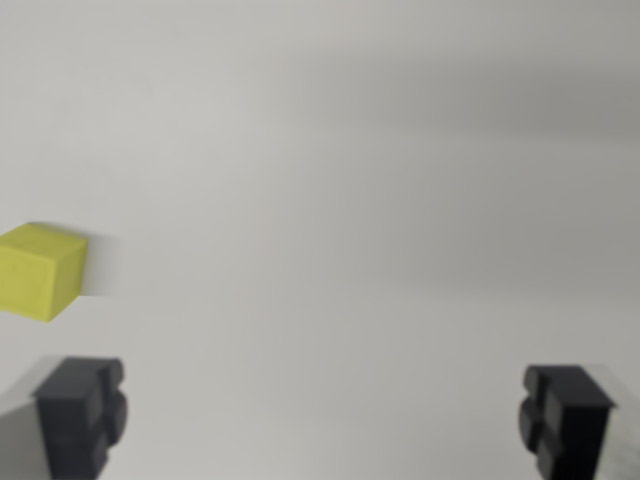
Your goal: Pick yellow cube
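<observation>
A yellow cube rests on the pale grey surface at the wrist view's left edge, partly cut off by the frame. My gripper is open, its two dark fingertips standing wide apart along the bottom of the view. The cube lies above and slightly to the left of the left fingertip, outside the gap between the fingers. Nothing sits between the fingers. The picture is slightly blurred.
A plain light grey surface fills the rest of the view, with faint soft shadows across it.
</observation>
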Available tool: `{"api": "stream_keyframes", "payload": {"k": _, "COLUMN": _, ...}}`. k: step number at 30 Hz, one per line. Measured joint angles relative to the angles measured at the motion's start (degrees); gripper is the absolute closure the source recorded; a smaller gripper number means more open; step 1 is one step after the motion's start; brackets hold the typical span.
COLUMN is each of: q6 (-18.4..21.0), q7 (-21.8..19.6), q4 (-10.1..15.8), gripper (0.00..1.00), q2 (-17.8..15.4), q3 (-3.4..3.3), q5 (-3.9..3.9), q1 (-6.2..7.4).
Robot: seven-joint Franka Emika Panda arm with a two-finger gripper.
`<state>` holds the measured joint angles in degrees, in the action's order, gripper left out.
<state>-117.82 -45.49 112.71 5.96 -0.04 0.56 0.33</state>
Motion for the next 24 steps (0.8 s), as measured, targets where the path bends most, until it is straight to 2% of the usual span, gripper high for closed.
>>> {"api": "stream_keyframes", "payload": {"k": 8, "q6": -0.6, "q7": -0.9, "q4": 0.8, "gripper": 0.0, "q2": -0.3, "q3": 0.03, "q5": -0.01, "q1": 0.27}}
{"api": "stream_keyframes", "payload": {"k": 24, "q6": -6.8, "q7": -7.1, "q4": 6.7, "gripper": 0.0, "q2": -0.1, "q3": 0.06, "q5": -0.01, "q1": 4.04}}
